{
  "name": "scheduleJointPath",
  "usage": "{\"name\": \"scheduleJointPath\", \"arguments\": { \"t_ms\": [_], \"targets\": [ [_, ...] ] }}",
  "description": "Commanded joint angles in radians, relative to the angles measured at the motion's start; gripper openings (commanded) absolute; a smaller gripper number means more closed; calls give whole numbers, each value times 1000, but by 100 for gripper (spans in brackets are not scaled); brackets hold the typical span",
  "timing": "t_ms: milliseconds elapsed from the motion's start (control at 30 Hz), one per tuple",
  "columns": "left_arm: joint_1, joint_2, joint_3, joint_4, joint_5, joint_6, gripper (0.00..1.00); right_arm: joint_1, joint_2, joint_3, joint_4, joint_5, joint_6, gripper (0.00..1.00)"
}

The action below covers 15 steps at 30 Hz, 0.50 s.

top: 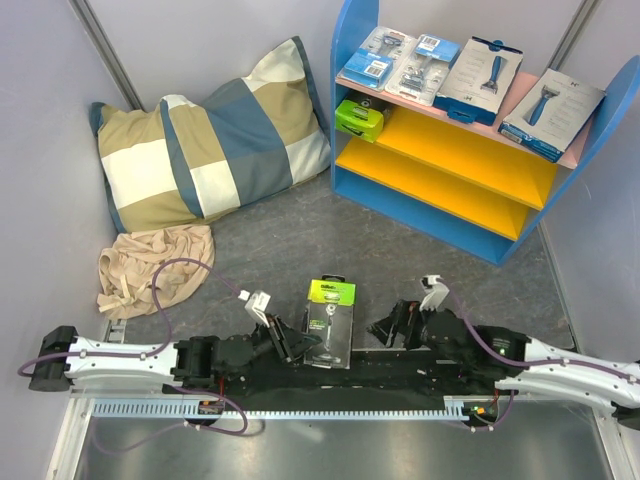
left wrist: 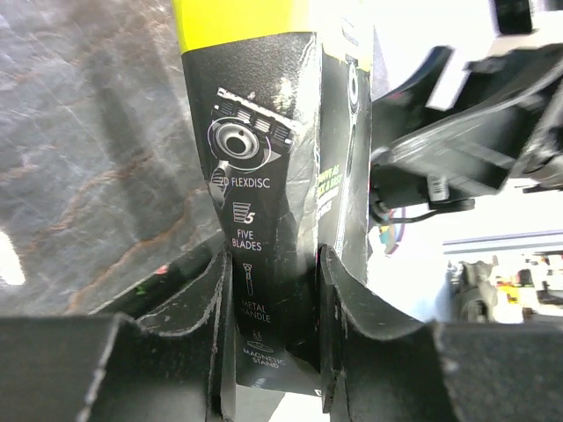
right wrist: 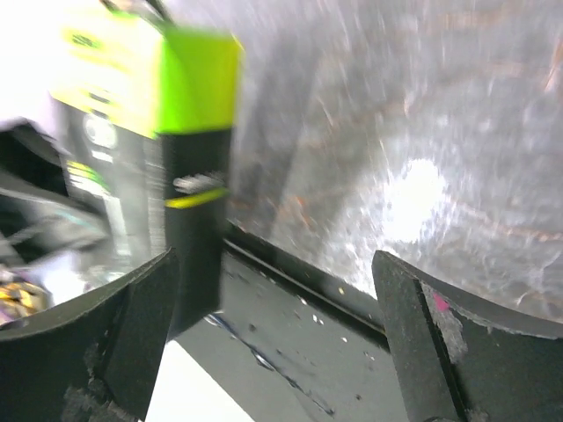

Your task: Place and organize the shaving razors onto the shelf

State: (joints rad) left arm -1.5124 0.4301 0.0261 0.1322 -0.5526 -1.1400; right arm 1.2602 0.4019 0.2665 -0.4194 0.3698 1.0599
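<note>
A black-and-lime-green razor box [top: 330,318] stands upright near the arm bases. My left gripper [top: 298,345] is shut on its lower end, and in the left wrist view both fingers press the box [left wrist: 264,176] at the gripper [left wrist: 271,338]. My right gripper [top: 382,333] is open just right of the box with nothing between its fingers; in its wrist view the gripper [right wrist: 273,352] has the box [right wrist: 180,149] beside its left finger. The shelf [top: 352,40] holds two blister packs [top: 378,55] and two white boxes [top: 483,78] on the pink top board, and a green box [top: 360,117] on the upper yellow board.
A checked pillow [top: 210,140] leans in the back left corner, with a crumpled beige cloth [top: 150,265] in front of it. A black mounting bar [top: 400,365] runs between the arm bases. Grey walls close in both sides.
</note>
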Motion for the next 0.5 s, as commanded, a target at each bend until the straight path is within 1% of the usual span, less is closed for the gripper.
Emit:
{"name": "scheduleJointPath", "arguments": {
  "t_ms": [0,100,200,267,300,367,400,433,467],
  "targets": [
    [-3,-11,76,1,-61,129,2,2,-179,50,-97,104,-57,98],
    [3,39,130,7,-64,170,2,1,-245,59,-104,90,-95,98],
    [24,113,196,15,-35,216,2,1,-223,76,-95,61,-123,98],
    [61,166,225,46,-1,243,2,1,-189,80,-76,40,-141,98],
    [79,183,245,69,53,267,2,1,-175,82,-61,34,-144,98],
    [156,228,262,133,127,284,2,1,-143,76,-36,20,-153,98],
    [184,246,274,156,211,298,2,2,-134,74,-9,11,-156,98],
    [243,260,282,176,255,302,2,1,-127,73,4,6,-159,98],
    [271,278,290,223,297,307,2,1,-118,68,17,6,-164,98]
  ]
}}
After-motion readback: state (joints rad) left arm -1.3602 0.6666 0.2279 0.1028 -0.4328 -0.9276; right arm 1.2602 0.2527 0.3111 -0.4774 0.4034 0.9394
